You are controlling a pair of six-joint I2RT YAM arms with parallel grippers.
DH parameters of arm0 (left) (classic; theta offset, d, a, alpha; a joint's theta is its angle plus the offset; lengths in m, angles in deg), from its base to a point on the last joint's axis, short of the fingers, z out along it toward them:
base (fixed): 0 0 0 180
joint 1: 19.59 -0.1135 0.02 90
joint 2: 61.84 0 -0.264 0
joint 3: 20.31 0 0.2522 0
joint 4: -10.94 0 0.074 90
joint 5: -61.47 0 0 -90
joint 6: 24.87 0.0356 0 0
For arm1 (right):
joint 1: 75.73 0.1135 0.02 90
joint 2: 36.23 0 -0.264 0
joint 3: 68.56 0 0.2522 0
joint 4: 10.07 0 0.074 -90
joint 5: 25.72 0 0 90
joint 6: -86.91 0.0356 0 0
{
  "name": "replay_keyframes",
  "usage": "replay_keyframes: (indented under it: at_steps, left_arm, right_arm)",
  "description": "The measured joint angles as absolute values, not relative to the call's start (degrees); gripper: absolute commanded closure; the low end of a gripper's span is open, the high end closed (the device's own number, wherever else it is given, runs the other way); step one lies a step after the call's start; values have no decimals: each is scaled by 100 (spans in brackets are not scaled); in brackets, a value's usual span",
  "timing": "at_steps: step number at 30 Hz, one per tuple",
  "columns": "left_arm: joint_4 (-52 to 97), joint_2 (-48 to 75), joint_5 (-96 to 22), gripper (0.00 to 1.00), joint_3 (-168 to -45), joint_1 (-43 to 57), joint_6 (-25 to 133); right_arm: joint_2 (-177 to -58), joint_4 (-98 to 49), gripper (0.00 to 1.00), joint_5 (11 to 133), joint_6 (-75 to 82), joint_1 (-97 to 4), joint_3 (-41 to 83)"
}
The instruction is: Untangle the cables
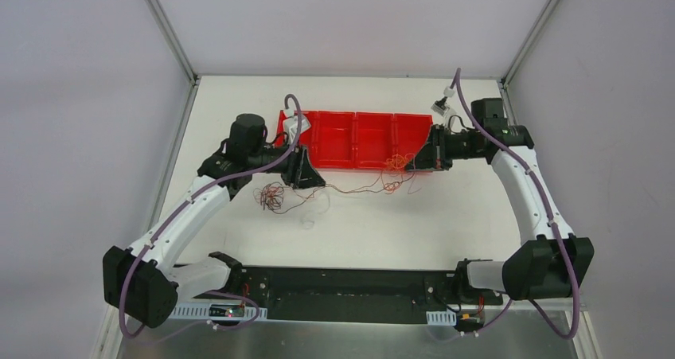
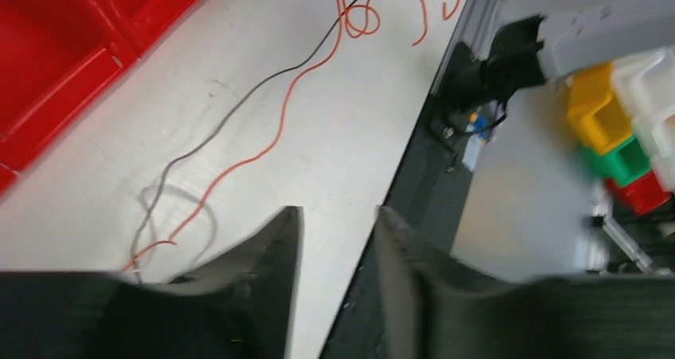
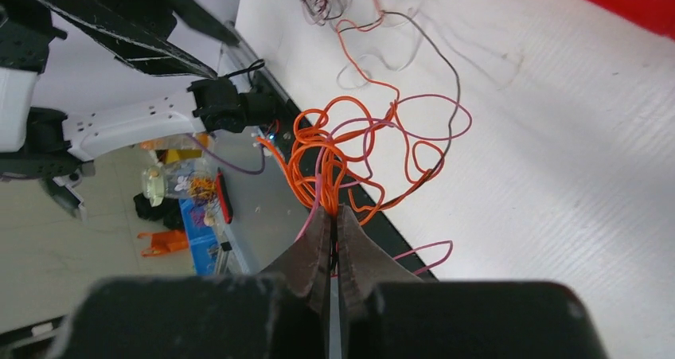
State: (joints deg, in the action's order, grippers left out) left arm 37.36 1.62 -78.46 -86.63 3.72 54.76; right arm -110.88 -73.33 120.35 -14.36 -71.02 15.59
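My right gripper (image 3: 333,212) was clenched on the orange knot of the cables (image 3: 326,148), whose loose strands trailed leftward across the table (image 3: 557,176) towards my nearer left gripper (image 2: 338,216), its jaws slightly parted around nothing visible.

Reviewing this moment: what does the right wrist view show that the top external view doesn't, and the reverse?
Only the right wrist view: the right gripper close up, fingers pressed shut on strands of the orange wire tangle, with purple strands mixed in.
Only the top external view: both arms from base to wrist, and the whole red bin with its compartments.
Both: the orange tangle, the smaller dark tangle and the white table.
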Motion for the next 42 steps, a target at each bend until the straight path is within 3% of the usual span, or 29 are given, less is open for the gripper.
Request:
replay_keyframes:
  at_steps: [4, 15, 18, 19, 23, 32, 42]
  left_arm:
    - [3929, 269, -7872, 34, -8914, 549, 5782]
    - [3975, 1014, -7391, 30, -10143, 2206, 7157]
    - [4077, 1205, -7312, 37, -10178, 2457, 7443]
    - [4134, 1264, -7299, 44, -10182, 2514, 7524]
    - [4300, 1445, -7264, 99, -10186, 2580, 7727]
    - [4759, 1113, -6930, 100, -10114, 2483, 8125]
    - [5809, -28, -6836, 100, -9399, 859, 7924]
  right_arm:
    - [-11090, -7433, 100, 12333, -1432, -6780, 1559]
    - [-11292, -7024, 100, 12479, -979, -5132, 1555]
    - [-11392, -6920, 100, 12477, -896, -5017, 1555]
    - [-11407, -6902, 100, 12477, -868, -4995, 1555]
    - [-11410, -6880, 100, 12501, -811, -4969, 1555]
    - [-11361, -6972, 100, 12083, -979, -5355, 1555]
    - [-11077, -7444, 100, 10942, -1543, -6964, 1546]
